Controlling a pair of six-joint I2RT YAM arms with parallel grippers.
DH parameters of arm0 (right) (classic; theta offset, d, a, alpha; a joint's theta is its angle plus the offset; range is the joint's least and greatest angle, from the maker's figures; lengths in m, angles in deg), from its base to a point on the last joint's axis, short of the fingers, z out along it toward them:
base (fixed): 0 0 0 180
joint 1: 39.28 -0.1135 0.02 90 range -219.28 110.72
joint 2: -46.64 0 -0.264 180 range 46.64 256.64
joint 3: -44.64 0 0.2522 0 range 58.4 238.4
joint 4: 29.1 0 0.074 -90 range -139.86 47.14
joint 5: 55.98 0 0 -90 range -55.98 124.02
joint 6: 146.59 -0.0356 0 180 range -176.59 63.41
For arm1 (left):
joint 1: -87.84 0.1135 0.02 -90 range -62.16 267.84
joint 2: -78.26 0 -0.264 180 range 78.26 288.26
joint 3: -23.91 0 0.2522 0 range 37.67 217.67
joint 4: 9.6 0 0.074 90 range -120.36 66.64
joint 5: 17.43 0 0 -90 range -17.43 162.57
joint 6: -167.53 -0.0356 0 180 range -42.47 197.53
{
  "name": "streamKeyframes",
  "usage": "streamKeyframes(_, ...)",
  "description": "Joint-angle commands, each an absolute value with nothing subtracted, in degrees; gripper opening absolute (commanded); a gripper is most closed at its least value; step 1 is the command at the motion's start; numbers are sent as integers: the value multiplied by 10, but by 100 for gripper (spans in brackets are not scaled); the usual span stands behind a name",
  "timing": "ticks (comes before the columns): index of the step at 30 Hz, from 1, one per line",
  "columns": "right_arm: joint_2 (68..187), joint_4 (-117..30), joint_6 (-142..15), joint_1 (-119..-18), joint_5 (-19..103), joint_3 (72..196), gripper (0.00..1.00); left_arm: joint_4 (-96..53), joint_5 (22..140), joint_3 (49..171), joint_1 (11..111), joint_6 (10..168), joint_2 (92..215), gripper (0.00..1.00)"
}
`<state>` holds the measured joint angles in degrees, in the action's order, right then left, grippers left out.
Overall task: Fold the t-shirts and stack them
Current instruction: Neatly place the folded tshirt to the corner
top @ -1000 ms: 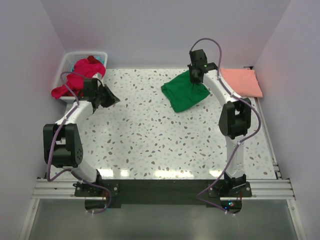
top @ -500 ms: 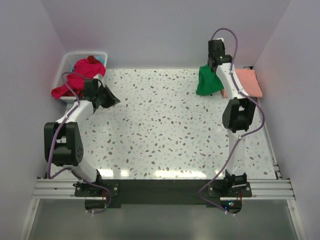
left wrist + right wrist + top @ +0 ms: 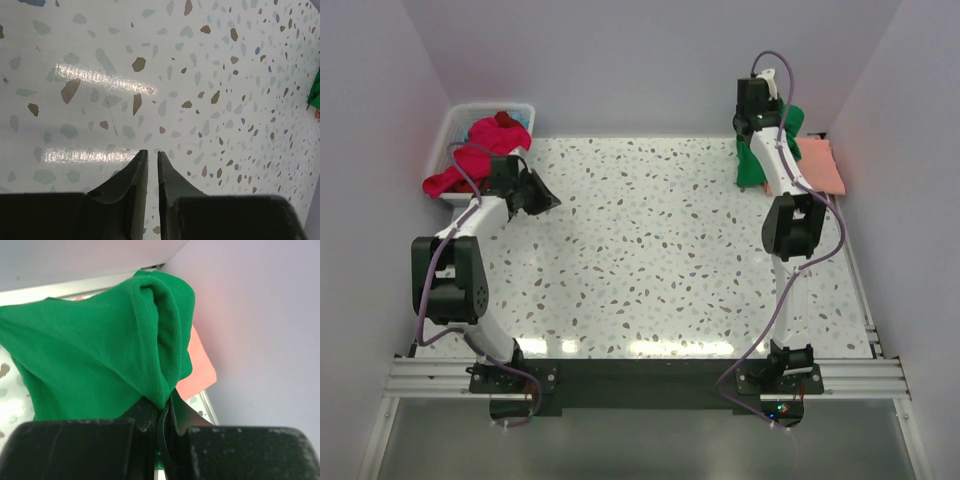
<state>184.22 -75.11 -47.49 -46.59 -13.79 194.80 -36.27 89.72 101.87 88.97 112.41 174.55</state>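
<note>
A bright green t-shirt hangs bunched from my right gripper, which is shut on a fold of it. In the top view that gripper is raised at the far right corner, and the green t-shirt dangles beside the folded salmon-pink t-shirt lying flat there. Red and magenta t-shirts are heaped in the white basket at the far left. My left gripper hovers low over the table just right of the basket. Only a thin slit separates its fingers, with nothing between them.
The speckled table is walled at the back and on both sides. One red shirt spills over the basket's near rim. The table's metal edge rail runs just under the hanging green cloth.
My right arm has lifted the green t-shirt off the table's back middle and carried it right, up beside the salmon-pink one. The left arm has hardly moved.
</note>
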Motion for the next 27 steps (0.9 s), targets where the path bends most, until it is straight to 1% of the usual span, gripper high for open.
streamKeyframes(1, 1837, -662, -454, -458, -226, 1991, 0, -359, 902, 1045, 892, 1112, 1757, 18)
streamKeyframes(5, 1836, -631, -446, -455, -262, 1993, 0, -360, 901, 1045, 892, 1113, 1760, 18)
streamKeyframes(11, 1850, -603, -420, -443, -279, 2004, 0, -365, 897, 1045, 892, 1110, 1763, 18)
streamKeyframes(16, 1869, -588, -400, -442, -314, 1985, 0, -375, 897, 1053, 892, 1107, 1770, 18)
streamKeyframes(19, 1888, -574, -389, -442, -338, 1974, 0, -382, 901, 1056, 892, 1106, 1771, 18)
streamKeyframes(24, 1945, -538, -350, -436, -374, 1989, 0, -388, 899, 1054, 891, 1104, 1766, 18)
streamKeyframes(27, 1954, -543, -368, -421, -374, 1988, 0, -394, 897, 1055, 892, 1101, 1765, 17)
